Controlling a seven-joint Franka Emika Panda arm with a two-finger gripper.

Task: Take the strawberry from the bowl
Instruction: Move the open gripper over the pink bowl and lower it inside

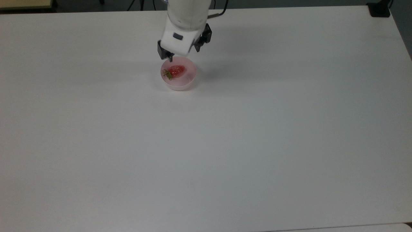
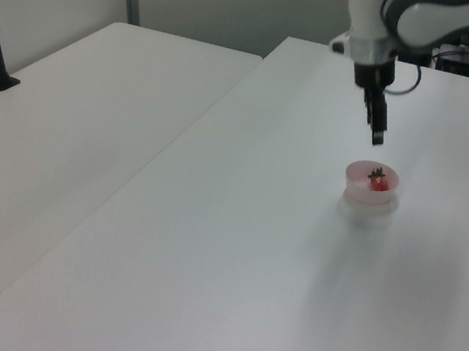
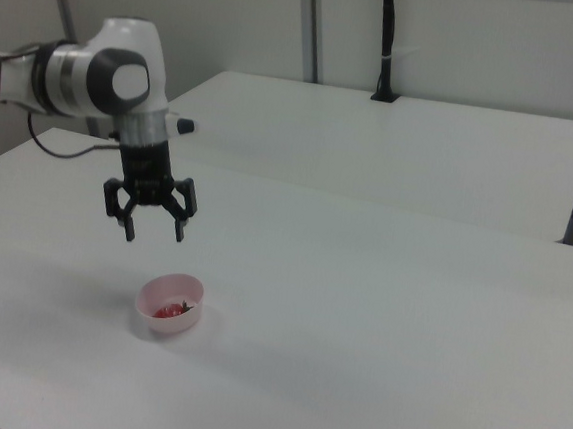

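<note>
A white desk (image 1: 257, 145) carries a small pale pink bowl (image 1: 186, 82). A red strawberry (image 1: 176, 70) lies inside the bowl, its green cap toward the top view's left. The arm's black tool (image 3: 152, 235) hangs in the air above the bowl, pointing down, fingers spread apart with nothing between them. In the right view the tool is clearly above the bowl (image 3: 153, 311), not touching it. In the left view the tool (image 2: 377, 137) hangs just above the bowl's (image 2: 358, 189) far rim.
</note>
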